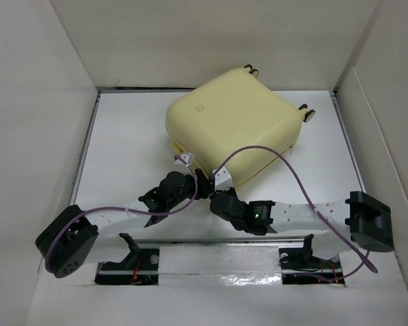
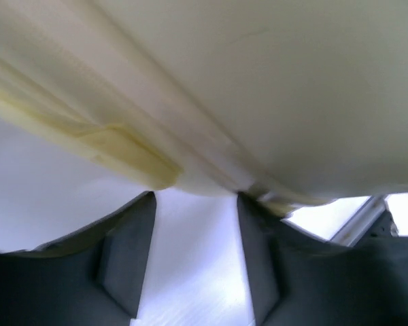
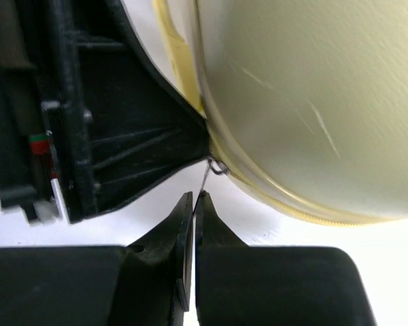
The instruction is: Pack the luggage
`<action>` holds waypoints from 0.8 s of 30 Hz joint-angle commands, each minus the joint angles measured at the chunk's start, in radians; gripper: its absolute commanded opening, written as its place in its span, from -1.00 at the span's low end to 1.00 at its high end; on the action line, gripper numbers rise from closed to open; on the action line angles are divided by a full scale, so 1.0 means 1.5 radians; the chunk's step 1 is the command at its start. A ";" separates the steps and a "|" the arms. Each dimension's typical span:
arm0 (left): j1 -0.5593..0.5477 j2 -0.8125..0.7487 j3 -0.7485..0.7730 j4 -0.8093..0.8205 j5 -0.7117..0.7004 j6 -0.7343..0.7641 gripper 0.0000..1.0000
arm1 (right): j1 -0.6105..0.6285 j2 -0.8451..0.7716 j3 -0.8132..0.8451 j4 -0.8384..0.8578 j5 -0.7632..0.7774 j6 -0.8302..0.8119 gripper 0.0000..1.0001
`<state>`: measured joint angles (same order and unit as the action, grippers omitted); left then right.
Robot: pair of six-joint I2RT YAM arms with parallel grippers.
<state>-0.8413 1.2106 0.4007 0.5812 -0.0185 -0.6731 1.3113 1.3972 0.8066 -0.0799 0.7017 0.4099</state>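
Observation:
The luggage [image 1: 231, 122], a pale-yellow hard-shell suitcase, lies closed and flat at the back middle of the white table. Its caster wheels [image 1: 307, 113] point to the far right. My left gripper [image 1: 198, 180] is open at the case's near edge. In the left wrist view its fingers [image 2: 132, 251] touch the shell [image 2: 272, 88] just below the zipper seam [image 2: 122, 146], with nothing between them. My right gripper [image 3: 194, 197] is shut on a thin metal zipper pull [image 3: 205, 178] that hangs from the seam of the luggage [image 3: 306, 102]. The left gripper's black body [image 3: 122, 136] sits right beside it.
White walls [image 1: 47, 122] box the table in on the left, right and back. A metal rail [image 1: 217, 272] with the arm bases runs along the near edge. A purple cable [image 1: 292, 170] arches over the right arm and the case's near corner.

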 commanded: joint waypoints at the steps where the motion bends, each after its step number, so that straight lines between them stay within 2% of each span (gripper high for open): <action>1: 0.008 -0.061 0.024 0.073 -0.061 0.001 0.05 | 0.091 -0.050 -0.018 0.204 -0.175 0.072 -1.00; 4: 0.056 -0.133 0.003 0.022 -0.102 -0.003 0.29 | 0.091 -0.100 -0.091 0.206 -0.160 0.091 -1.00; 8: 0.166 -0.185 0.035 -0.001 -0.118 -0.035 0.30 | 0.091 -0.163 -0.121 0.200 -0.169 0.087 -1.00; 15: 0.347 -0.149 0.145 0.011 -0.097 -0.093 0.31 | 0.091 -0.172 -0.105 0.149 -0.236 0.086 -1.00; 18: 0.440 -0.087 0.168 0.029 -0.064 -0.137 0.33 | 0.097 -0.183 -0.120 0.139 -0.245 0.095 -1.00; 19: 0.465 -0.035 0.175 0.036 -0.047 -0.151 0.33 | 0.097 -0.196 -0.128 0.139 -0.246 0.101 -1.00; 21: 0.517 0.031 0.212 0.067 0.052 -0.177 0.32 | 0.097 -0.207 -0.139 0.139 -0.240 0.104 -1.00; 22: 0.523 0.099 0.235 0.062 0.078 -0.178 0.30 | 0.097 -0.215 -0.148 0.140 -0.236 0.107 -1.00; 24: 0.529 0.158 0.290 0.057 0.127 -0.177 0.28 | 0.097 -0.221 -0.148 0.127 -0.223 0.106 -1.00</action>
<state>-0.0586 1.3491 0.7555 0.6380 0.0051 -0.8951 1.4178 1.1053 0.5766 0.0364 0.4580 0.5346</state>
